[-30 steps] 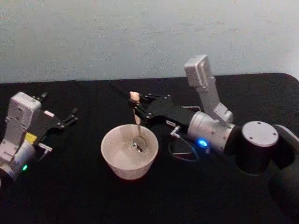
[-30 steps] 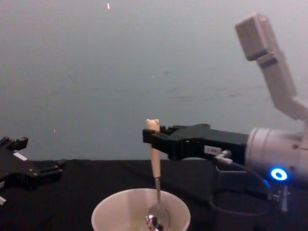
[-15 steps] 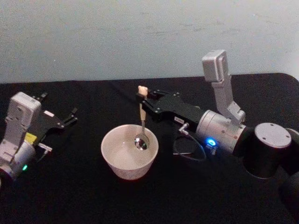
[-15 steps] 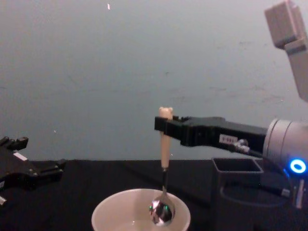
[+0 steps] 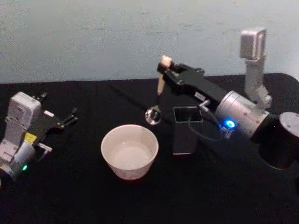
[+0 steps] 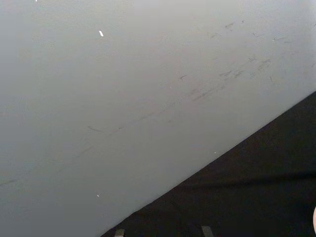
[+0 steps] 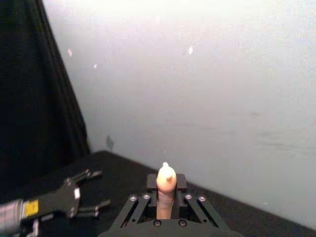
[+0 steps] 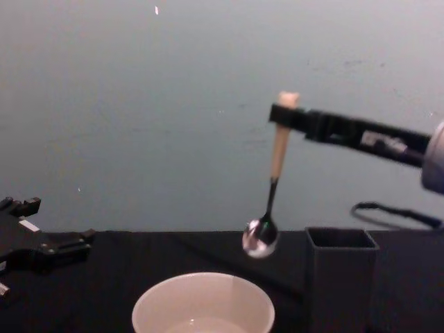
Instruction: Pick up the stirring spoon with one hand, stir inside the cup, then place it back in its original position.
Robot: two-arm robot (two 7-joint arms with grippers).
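My right gripper [image 5: 164,70] is shut on the beige handle of the stirring spoon [image 5: 156,100], just under its little bear head. The spoon [image 8: 272,187] hangs upright in the air, its shiny bowl above and behind the cup's far right rim, clear of it. The cream cup [image 5: 129,150] stands on the black table, its rim [image 8: 202,297] low in the chest view. In the right wrist view the spoon's top [image 7: 166,185] pokes up between the closed fingers [image 7: 148,198]. My left gripper [image 5: 70,116] rests parked at the table's left, fingers apart.
A dark grey square holder [image 5: 184,128] stands just right of the cup, below my right gripper, also seen as a dark box [image 8: 341,274]. A cable loops off the right arm [image 5: 243,114]. A pale wall runs behind the black table [image 5: 84,196].
My right gripper has lifted the spoon out of the cup and carried it up and to the right, toward the dark holder. The left arm has stayed still.
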